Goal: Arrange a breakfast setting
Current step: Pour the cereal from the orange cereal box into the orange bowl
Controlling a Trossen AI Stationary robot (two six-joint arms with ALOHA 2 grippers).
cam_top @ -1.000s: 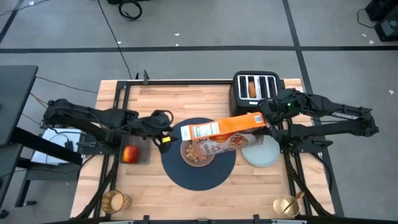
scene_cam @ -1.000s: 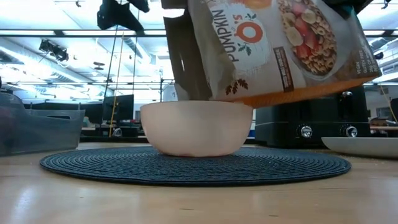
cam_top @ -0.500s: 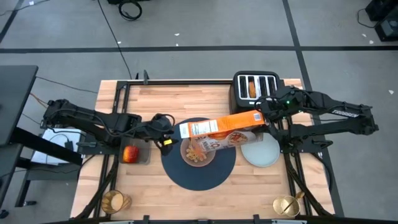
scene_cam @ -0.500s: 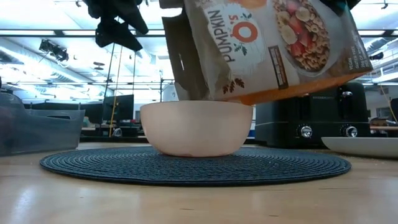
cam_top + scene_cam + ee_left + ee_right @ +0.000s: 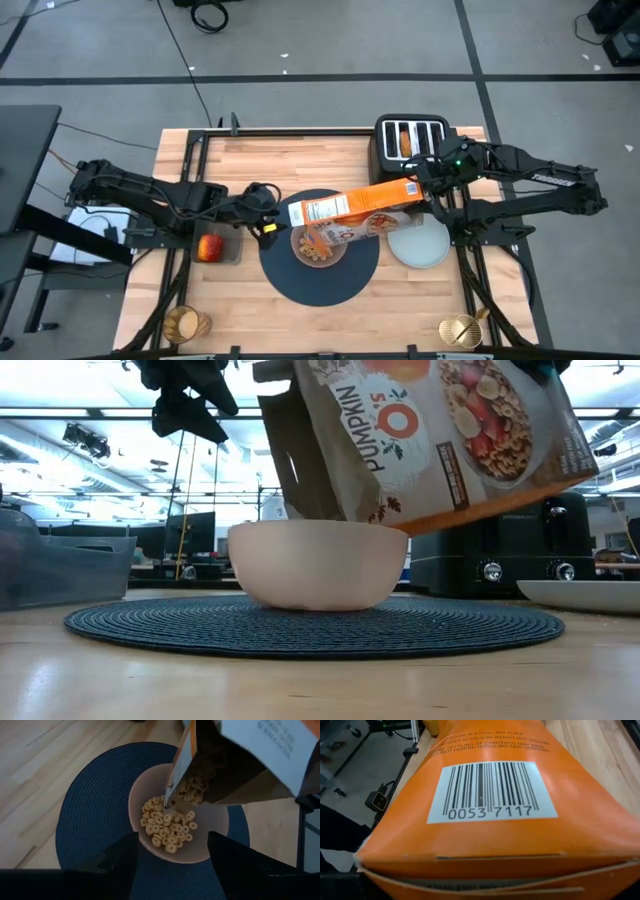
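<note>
Pink bowl (image 5: 320, 245) sits at centre of round navy mat (image 5: 322, 275) on the wood counter (image 5: 300, 160), w/ cereal rings (image 5: 169, 827) piled in its bottom. An orange cereal box (image 5: 355, 205) is tipped over it, open end down above the bowl, more rings sitting in the mouth. Right gripper (image 5: 425, 185) is clamped on the box's far end, just in front of the black toaster (image 5: 412, 140), which has a bagel (image 5: 404, 141) in one slot. Left gripper (image 5: 170, 855) hovers above the mat's left edge, fingers apart, holding nothing, bowl seen between them. Pale plate (image 5: 418, 243) lies just right of the mat, partly under the box. Red apple (image 5: 209, 247) rests in a dark tray left of the mat, under the left arm. Amber cup (image 5: 186, 324) at front left corner; a gold item (image 5: 462, 330) at front right.
</note>
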